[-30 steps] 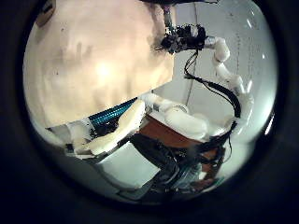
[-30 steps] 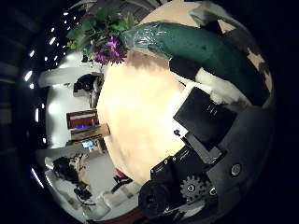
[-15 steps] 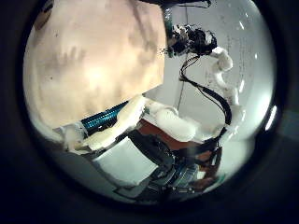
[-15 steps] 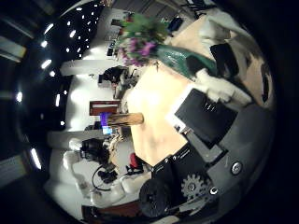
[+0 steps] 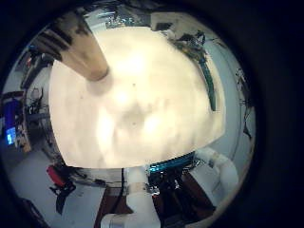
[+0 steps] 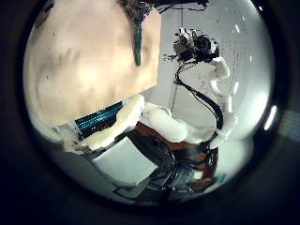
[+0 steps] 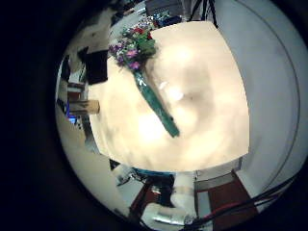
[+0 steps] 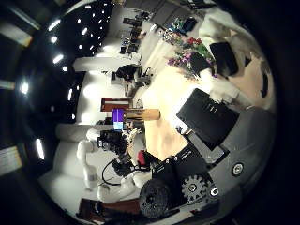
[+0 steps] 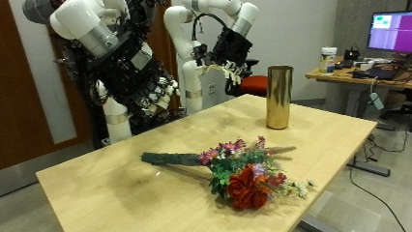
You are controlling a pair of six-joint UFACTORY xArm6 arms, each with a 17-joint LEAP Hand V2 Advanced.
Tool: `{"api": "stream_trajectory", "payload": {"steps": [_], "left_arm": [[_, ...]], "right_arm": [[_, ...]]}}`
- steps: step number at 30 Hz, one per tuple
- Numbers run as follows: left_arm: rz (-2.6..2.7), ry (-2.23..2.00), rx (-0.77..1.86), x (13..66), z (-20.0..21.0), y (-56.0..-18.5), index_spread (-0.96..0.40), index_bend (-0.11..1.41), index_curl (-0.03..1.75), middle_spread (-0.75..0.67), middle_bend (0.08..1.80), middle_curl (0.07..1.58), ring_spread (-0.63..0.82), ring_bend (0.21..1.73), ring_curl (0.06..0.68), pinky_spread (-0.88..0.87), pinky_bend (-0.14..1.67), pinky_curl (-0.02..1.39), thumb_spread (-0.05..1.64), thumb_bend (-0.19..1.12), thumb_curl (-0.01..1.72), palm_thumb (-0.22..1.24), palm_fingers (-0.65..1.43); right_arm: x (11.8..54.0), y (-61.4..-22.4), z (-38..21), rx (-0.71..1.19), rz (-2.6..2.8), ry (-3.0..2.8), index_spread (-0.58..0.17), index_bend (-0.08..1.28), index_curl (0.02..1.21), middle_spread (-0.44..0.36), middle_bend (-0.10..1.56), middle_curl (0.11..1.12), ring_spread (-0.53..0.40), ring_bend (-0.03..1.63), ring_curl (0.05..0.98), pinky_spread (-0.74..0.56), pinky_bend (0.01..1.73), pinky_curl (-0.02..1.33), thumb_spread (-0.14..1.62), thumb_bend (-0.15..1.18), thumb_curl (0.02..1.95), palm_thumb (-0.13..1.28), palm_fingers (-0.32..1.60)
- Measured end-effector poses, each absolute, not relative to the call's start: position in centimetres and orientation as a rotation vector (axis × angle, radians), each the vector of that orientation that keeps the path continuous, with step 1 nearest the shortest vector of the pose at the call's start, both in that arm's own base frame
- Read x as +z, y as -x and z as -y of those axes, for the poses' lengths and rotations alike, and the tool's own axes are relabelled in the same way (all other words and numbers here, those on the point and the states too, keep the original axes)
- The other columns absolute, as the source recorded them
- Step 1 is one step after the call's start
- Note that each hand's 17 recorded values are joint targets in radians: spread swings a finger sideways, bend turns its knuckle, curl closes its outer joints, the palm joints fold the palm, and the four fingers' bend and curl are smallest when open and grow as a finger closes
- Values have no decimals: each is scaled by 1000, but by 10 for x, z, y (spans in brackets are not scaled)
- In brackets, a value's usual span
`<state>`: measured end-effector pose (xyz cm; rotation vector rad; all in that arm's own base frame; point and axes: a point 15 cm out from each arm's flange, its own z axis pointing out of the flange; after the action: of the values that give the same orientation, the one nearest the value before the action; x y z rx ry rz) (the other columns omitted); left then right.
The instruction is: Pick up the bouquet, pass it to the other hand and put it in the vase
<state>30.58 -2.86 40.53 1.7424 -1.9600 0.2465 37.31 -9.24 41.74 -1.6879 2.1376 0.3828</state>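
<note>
On the surface (image 9: 116, 179) lies the bouquet (image 9: 229, 171), vase (image 9: 279, 97) upright at 1 o'clock; right hand (image 9: 144, 82) and left hand (image 9: 232, 60) hover above, fingers loosely spread, empty.

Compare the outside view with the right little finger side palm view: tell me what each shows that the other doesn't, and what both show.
Only the outside view shows the right hand and the left hand, both raised above the table and holding nothing. Only the right little finger side palm view shows the whole table from above, all its edges. Both show the bouquet lying flat on the table with its green wrapped stem, and the vase standing upright, apart from it.
</note>
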Motion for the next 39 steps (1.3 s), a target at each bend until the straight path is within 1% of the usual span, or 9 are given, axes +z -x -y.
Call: {"api": "stream_trajectory", "payload": {"steps": [2,3,4,7,12,18,26,34,39], "left_arm": [[1964,-1746,247,406,28,-307,74,200,428,243,186,314,457,395,190,317,182,236,989,-26,320,465,257],[1967,-1746,249,406,28,-308,75,200,428,247,186,313,462,396,190,317,181,236,989,-26,320,465,258],[1971,-1744,252,406,27,-310,75,197,428,249,191,314,467,398,189,316,179,235,990,-26,320,465,261],[1984,-1742,265,409,23,-315,75,192,423,226,198,322,461,405,191,316,175,230,990,-26,320,465,270],[1984,-1732,271,410,21,-321,75,198,422,237,188,325,463,410,191,315,180,228,990,-26,320,465,269],[1982,-1685,269,402,28,-330,81,202,425,267,183,317,473,400,187,329,184,233,990,-26,320,465,252],[1987,-1670,270,404,33,-335,88,201,427,263,184,307,478,394,186,333,181,239,990,-26,320,465,246],[1991,-1665,269,404,35,-334,85,199,427,238,187,315,464,399,188,333,179,239,992,-26,320,466,249],[1983,-1663,264,401,35,-333,90,197,425,236,187,314,462,404,189,333,181,241,995,-26,321,470,245]], "right_arm": [[411,-373,89,393,-2173,1706,-309,340,836,-14,843,632,-47,1106,462,28,905,661,996,-22,659,798,129],[409,-375,86,401,-2184,1707,-295,341,809,25,799,608,-7,1070,438,103,879,633,1018,-25,644,789,101],[406,-376,84,408,-2189,1708,-239,330,764,102,735,567,77,1004,404,257,830,588,1056,-21,613,782,52],[392,-374,77,460,-2216,1701,-121,246,640,212,580,466,215,847,322,459,728,488,1097,-22,555,767,-16],[346,-360,58,604,-2258,1711,-58,173,526,265,440,388,304,707,259,528,631,411,1112,-20,509,765,-34],[303,-357,47,599,-2320,1701,-14,160,408,309,321,333,358,596,218,524,555,351,1115,-19,467,766,11],[263,-370,51,582,-2400,1687,13,150,324,317,290,323,372,592,217,522,535,325,1112,-21,445,758,51],[256,-389,64,443,-2398,1649,18,145,279,319,260,320,370,585,214,527,552,315,1105,-24,426,726,69],[241,-390,64,472,-2419,1646,24,143,263,321,264,324,361,602,219,527,567,312,1096,-23,420,712,84]]}}
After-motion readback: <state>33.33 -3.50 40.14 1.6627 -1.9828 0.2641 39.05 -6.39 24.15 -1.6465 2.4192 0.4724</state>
